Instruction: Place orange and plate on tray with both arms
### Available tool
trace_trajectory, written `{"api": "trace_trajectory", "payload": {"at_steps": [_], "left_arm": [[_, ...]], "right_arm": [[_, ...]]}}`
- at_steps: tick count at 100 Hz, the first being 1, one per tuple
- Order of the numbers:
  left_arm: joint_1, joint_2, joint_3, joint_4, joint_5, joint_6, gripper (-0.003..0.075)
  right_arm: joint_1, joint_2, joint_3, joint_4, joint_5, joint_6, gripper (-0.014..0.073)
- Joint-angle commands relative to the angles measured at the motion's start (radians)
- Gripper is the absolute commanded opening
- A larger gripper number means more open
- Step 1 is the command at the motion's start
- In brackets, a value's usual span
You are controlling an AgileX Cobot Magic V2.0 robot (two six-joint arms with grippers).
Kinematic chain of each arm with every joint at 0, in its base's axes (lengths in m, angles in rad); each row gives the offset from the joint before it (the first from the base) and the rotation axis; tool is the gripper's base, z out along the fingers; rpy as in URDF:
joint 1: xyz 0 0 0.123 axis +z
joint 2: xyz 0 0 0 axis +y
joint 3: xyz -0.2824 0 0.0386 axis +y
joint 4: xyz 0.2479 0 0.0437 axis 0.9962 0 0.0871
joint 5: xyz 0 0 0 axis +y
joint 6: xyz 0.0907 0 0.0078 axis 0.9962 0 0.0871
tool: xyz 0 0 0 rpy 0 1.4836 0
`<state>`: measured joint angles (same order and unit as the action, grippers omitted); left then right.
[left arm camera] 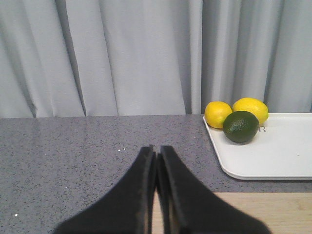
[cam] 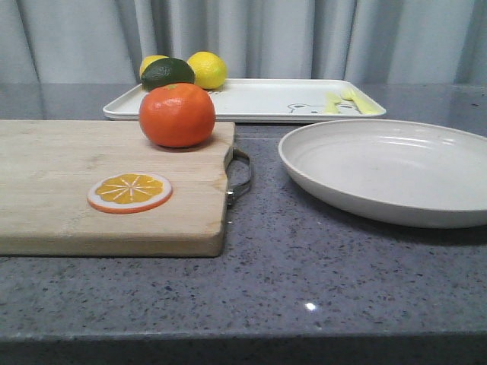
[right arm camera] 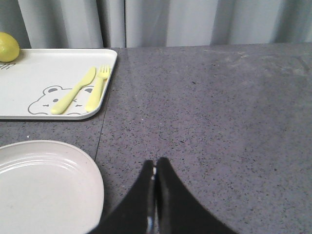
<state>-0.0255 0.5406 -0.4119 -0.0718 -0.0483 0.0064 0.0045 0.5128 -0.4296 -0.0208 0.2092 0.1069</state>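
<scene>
- Orange [cam: 176,114] sits on the far right corner of a wooden cutting board [cam: 53,190], near the edge of the board, with its small green stem dot on top.
- On the same board, nearer to the camera, lies a flat orange slice [cam: 129,192], apart from the orange.
- The plate [cam: 396,171] rests on the grey surface [cam: 304,274] to the right of the board, empty, not touching the board's metal handle [cam: 242,176].
- The tray [cam: 259,99] lies behind both, at the far side of the surface, with the bear drawing [cam: 304,108] and the yellow-green cutlery toward its right end.
- On the left end of the tray there are two lemons [cam: 207,70] and a dark green lime [cam: 167,72], close together.
- The left claw [left arm camera: 156,161] is clenched with nothing between its fingers, above the surface, near the board and the tray's left end.
- The right claw [right arm camera: 155,170] is also clenched and holds nothing, well above the surface.
- Grey curtains [cam: 304,38] hang behind the surface.
</scene>
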Motion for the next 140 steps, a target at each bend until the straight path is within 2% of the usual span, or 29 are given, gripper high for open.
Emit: {"api": "trace_trajectory", "payload": {"at_steps": [1,12,19,43,55,71,91,109,118,125,140], "left_arm": [[0.002,0.013,-0.037,-0.007,-0.088,0.001,-0.0020],[0.002,0.029,-0.037,-0.007,-0.088,0.001,-0.0013],[0.002,0.048,-0.037,-0.007,-0.088,0.001,0.0036],[0.002,0.107,-0.038,-0.007,-0.109,0.001,0.0429],[0.002,0.129,-0.045,-0.007,-0.129,0.001,0.0540],[-0.020,0.186,-0.092,-0.007,-0.098,0.001,0.0560],[-0.151,0.323,-0.223,-0.007,0.001,0.001,0.0563],[-0.270,0.473,-0.333,-0.026,0.001,0.001,0.0695],[-0.319,0.538,-0.391,-0.039,0.016,0.001,0.0692],[-0.356,0.586,-0.449,-0.041,0.072,0.001,0.0692],[-0.418,0.698,-0.608,-0.056,0.296,0.001,0.0692]], "right_arm": [[-0.006,0.011,-0.035,-0.012,-0.064,-0.003,-0.0057],[-0.006,0.011,-0.035,-0.012,-0.064,-0.003,-0.0057],[-0.006,0.011,-0.035,-0.012,-0.064,-0.003,-0.0057],[-0.006,0.011,-0.035,-0.012,-0.064,-0.003,-0.0057],[-0.006,0.011,-0.035,-0.012,-0.064,-0.003,-0.0057],[-0.006,0.011,-0.035,-0.012,-0.065,-0.003,-0.0057],[-0.006,0.011,-0.035,-0.012,-0.065,-0.003,-0.0057],[-0.006,0.011,-0.035,-0.012,-0.076,-0.003,-0.0057],[-0.006,0.011,-0.035,-0.012,-0.080,-0.003,-0.0057],[-0.006,0.011,-0.035,-0.012,-0.081,-0.003,-0.0057],[-0.006,0.011,-0.035,-0.012,-0.082,-0.003,-0.0057]]}}
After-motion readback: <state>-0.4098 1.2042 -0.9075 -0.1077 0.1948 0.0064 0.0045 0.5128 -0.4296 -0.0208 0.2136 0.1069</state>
